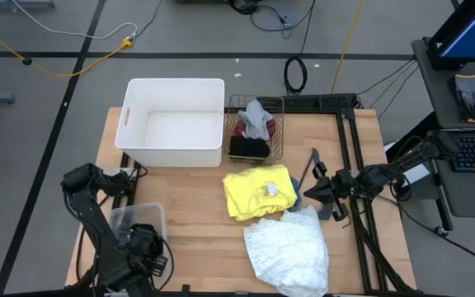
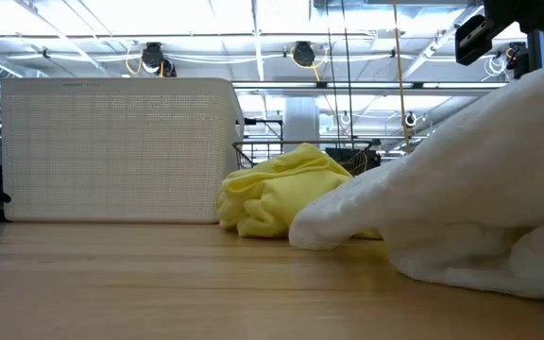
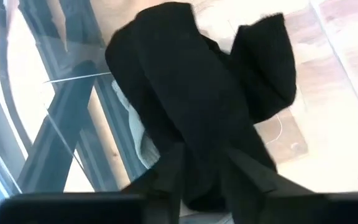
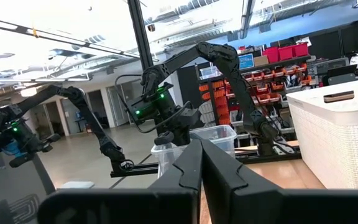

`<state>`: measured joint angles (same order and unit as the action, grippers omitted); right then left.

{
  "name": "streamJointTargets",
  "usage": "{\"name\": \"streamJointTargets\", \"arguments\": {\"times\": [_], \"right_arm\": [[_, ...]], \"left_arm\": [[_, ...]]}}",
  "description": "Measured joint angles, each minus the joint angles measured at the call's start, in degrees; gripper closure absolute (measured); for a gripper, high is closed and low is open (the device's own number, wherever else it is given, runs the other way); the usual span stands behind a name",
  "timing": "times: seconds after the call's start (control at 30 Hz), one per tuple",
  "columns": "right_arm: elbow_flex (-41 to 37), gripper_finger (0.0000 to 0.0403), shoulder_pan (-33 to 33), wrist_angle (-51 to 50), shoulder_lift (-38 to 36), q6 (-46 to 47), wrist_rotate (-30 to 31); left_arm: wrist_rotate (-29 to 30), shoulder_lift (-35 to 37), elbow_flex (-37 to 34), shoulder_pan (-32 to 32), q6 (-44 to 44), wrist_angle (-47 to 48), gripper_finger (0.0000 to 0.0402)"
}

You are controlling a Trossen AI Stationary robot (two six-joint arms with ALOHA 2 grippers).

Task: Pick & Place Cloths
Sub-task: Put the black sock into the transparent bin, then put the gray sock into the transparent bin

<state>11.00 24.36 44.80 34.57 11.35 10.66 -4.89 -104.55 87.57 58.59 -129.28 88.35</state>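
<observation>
Left pincer [image 1: 143,247] over clear bin [image 1: 138,221] at surface's [image 1: 196,223] near-left corner, fingers slightly parted around black cloth [image 3: 197,99] hanging between them. White tub [image 1: 174,122] at far edge, wire basket [image 1: 256,128] beside it with grey, maroon and dark cloths; yellow cloth [image 1: 258,191] mid-surface, white lacy cloth [image 1: 289,247] at near edge. Right pincer [image 1: 318,188] at right edge, fingers closed, empty.

A robotics lab or workshop: a wooden table [image 1: 196,239] stands on a grey concrete floor [image 1: 48,99] marked with tape lines and strewn with cables [image 1: 64,33]. Further robot arms [image 4: 185,81], shelves of red parts bins [image 4: 284,53] and ceiling strip lights [image 2: 159,24] fill the open hall behind.
</observation>
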Motion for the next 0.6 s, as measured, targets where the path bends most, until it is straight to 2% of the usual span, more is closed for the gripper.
{"name": "streamJointTargets", "arguments": {"times": [0.17,0.33,0.43,0.6], "right_arm": [[0.00,0.0403,0.00,-0.02,0.02,-0.02,0.02],[0.00,0.0403,0.00,0.00,0.02,-0.02,0.02],[0.00,0.0403,-0.01,-0.02,0.01,-0.03,0.02],[0.00,0.0403,0.00,-0.02,0.01,-0.03,0.02]], "left_arm": [[-0.06,2.44,0.00,-0.33,0.79,-0.07,0.0209],[1.16,9.62,0.00,-1.46,0.98,-0.40,0.0143],[7.24,14.76,0.02,-1.99,0.44,-1.98,0.0121],[22.55,22.02,0.02,-3.16,3.43,-8.47,0.0106]]}}
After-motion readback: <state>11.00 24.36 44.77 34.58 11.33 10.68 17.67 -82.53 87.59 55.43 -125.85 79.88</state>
